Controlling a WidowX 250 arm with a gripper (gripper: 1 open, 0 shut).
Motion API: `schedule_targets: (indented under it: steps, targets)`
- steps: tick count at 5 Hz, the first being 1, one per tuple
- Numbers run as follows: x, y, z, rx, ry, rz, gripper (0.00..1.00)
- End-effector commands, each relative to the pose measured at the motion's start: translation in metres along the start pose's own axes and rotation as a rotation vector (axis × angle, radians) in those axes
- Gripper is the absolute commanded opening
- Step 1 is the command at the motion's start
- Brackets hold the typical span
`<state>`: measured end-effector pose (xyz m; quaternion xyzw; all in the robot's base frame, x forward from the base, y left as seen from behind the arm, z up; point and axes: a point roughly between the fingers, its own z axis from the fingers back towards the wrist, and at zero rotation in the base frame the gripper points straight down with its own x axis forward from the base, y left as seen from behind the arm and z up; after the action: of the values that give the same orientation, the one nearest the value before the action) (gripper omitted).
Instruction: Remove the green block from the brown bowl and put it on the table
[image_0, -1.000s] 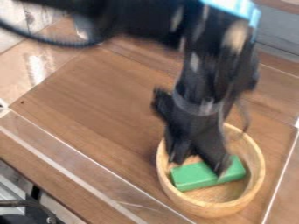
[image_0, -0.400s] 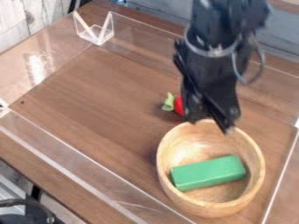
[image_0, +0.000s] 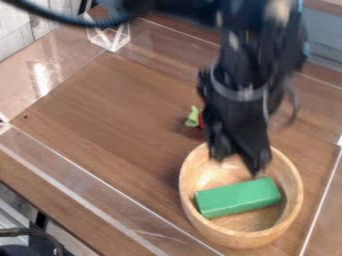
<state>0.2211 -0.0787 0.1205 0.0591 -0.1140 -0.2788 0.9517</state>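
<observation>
The green block (image_0: 241, 197) lies flat inside the brown bowl (image_0: 203, 213), which stands on the table (image_0: 107, 120) at the front right. My gripper (image_0: 237, 156) hangs pointing down over the bowl's far rim, just above and behind the block. Nothing is held between its fingers. Motion blur hides whether the dark fingers (image_0: 257, 158) are parted or together.
A small red ball with a green leaf (image_0: 197, 117) sits just behind the bowl, to the left of my arm. Low clear acrylic walls (image_0: 80, 185) edge the tabletop. A clear acrylic stand (image_0: 107, 35) is at the back left.
A second ago my fingers were down in the bowl at the green block. They have lifted out without it and now hover at the far rim. The block has not moved.
</observation>
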Motion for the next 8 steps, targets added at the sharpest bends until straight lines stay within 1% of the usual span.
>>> schedule_targets:
  steps: [1,2,3,4,5,6,7,8]
  targets:
    - [0.009,0.020,0.030,0.034,-0.058,-0.046,0.00]
    - [0.006,0.012,0.011,0.034,-0.085,-0.073,1.00]
    - [0.002,0.003,-0.006,0.036,-0.106,-0.102,1.00]
    - [0.013,-0.005,-0.001,0.066,-0.105,0.002,0.00]
    - [0.023,-0.016,-0.003,0.088,-0.098,0.116,1.00]
    - [0.019,-0.023,-0.023,0.089,-0.115,0.138,1.00]
    - [0.011,-0.028,-0.045,0.090,-0.130,0.158,1.00]
    - [0.013,-0.025,-0.050,0.071,-0.134,0.133,1.00]
